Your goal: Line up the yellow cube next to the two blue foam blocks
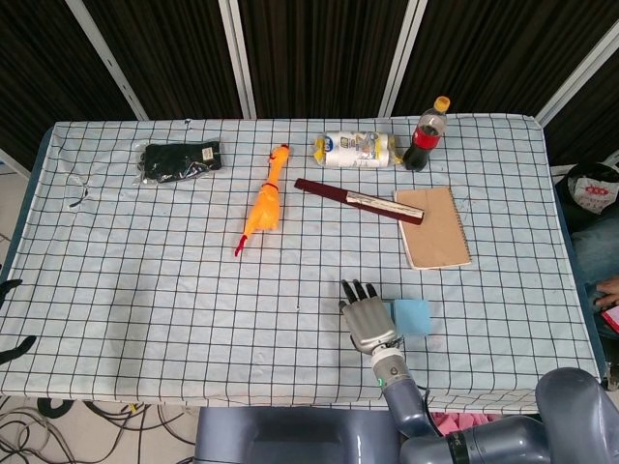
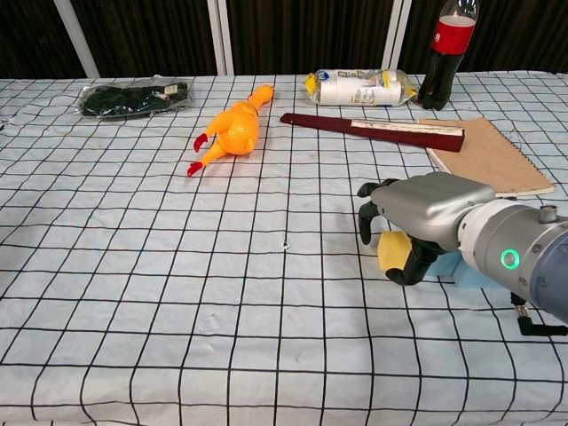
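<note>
The yellow cube [image 2: 393,251] is between the thumb and fingers of my right hand [image 2: 424,213], on the cloth and not yet gripped. In the head view the hand [image 1: 366,319] covers the cube. The blue foam [image 2: 473,272] lies just to the right of the cube, partly behind the hand and wrist. From above, the blue foam [image 1: 412,316] shows as one light-blue square touching the hand's right side; I cannot tell the two blocks apart. My left hand shows only at the left edge of the head view.
A brown notebook [image 1: 433,226] and a dark red ruler [image 1: 356,200] lie behind the hand. Further back are a cola bottle [image 1: 427,132], a lying pack of white rolls in plastic wrap [image 1: 354,149], a rubber chicken [image 1: 265,205] and a black packet [image 1: 179,159]. The table's front edge [image 1: 290,398] is close.
</note>
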`<state>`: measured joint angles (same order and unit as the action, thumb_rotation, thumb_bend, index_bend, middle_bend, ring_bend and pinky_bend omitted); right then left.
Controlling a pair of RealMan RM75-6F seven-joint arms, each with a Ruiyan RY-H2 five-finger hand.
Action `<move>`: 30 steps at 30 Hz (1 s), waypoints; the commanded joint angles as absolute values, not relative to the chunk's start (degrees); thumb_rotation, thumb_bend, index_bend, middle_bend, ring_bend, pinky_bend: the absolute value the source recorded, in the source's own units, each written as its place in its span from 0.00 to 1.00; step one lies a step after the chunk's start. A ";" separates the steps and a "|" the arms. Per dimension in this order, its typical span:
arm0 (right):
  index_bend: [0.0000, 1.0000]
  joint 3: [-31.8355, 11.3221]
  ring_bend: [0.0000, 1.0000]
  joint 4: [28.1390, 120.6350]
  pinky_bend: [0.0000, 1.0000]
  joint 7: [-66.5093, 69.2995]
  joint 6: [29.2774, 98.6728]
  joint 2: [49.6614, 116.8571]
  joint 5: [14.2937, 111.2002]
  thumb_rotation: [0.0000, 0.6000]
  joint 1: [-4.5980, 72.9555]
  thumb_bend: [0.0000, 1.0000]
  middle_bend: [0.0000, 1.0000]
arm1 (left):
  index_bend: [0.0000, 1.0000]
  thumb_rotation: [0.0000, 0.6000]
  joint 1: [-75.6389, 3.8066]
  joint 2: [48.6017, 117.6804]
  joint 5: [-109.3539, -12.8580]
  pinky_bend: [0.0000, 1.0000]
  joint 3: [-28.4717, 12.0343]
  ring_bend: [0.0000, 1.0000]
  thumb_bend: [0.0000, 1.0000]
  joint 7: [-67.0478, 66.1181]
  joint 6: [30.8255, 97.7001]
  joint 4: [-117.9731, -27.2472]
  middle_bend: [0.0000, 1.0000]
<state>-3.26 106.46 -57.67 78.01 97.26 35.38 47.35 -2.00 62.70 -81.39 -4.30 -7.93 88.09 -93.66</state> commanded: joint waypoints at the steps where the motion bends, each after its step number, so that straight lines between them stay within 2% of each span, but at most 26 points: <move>1: 0.36 -3.21 0.00 106.47 0.10 -57.63 77.79 97.21 35.46 1.00 47.16 0.30 0.00 | 0.23 1.00 -2.00 62.71 -81.37 0.00 -4.30 0.00 0.03 -7.95 88.09 -93.65 0.06; 30: 0.40 -3.19 0.00 105.82 0.10 -56.97 76.09 96.33 36.75 1.00 45.26 0.30 0.00 | 0.23 1.00 -1.98 62.63 -81.23 0.00 -4.30 0.00 0.03 -8.10 88.03 -93.83 0.06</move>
